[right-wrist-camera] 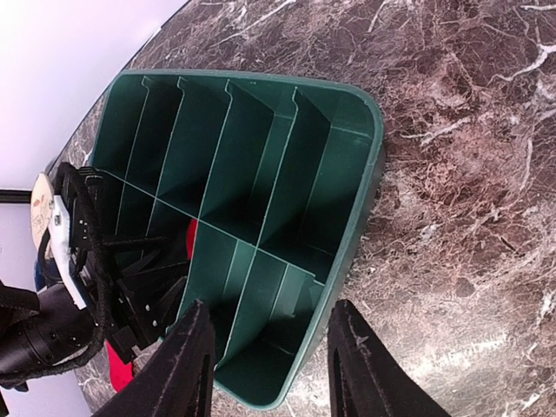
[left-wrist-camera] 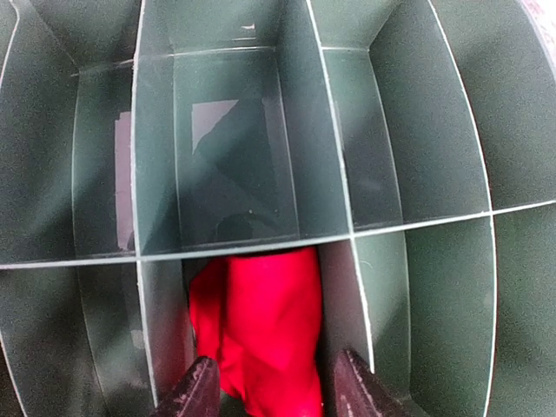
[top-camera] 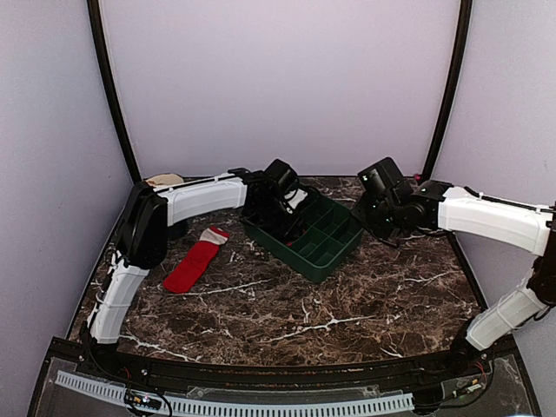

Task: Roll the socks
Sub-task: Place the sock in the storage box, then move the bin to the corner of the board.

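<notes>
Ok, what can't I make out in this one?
Left wrist view: the red sock runs off the bottom edge, so how well it is rolled cannot be told.
Top view: that sock is hidden in the green tray under the left gripper.
Right wrist view: only red slivers show past a divider and the left arm.
Top view: a beige thing at the back left corner, half behind the left arm, too small to name.

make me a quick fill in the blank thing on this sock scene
1. The plain red sock sits in a compartment of the ____ tray.
2. The cuffed sock lies flat on the ____.
3. The left hand reaches into the green ____.
4. The right hand holds ____.
Missing words: green; table; tray; nothing.
</notes>
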Action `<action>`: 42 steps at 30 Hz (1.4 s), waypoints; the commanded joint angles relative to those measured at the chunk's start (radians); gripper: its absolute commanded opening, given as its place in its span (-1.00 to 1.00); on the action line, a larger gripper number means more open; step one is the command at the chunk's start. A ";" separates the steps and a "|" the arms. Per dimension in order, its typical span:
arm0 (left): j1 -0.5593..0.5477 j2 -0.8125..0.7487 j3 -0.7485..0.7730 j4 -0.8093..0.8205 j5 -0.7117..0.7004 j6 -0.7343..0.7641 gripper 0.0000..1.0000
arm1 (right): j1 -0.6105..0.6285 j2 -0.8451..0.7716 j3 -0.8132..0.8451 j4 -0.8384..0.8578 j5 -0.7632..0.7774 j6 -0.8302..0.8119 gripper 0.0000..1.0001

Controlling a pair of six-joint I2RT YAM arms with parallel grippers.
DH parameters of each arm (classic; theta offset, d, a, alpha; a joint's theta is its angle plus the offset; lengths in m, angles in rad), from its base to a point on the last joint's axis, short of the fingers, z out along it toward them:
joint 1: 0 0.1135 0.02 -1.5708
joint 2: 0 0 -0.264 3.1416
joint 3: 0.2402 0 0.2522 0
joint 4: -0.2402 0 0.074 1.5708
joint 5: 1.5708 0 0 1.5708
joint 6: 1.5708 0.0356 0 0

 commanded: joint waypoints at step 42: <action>0.075 -1.135 -1.145 0.434 -0.525 -0.279 0.78 | -0.031 0.432 0.460 0.069 -0.260 -0.861 0.52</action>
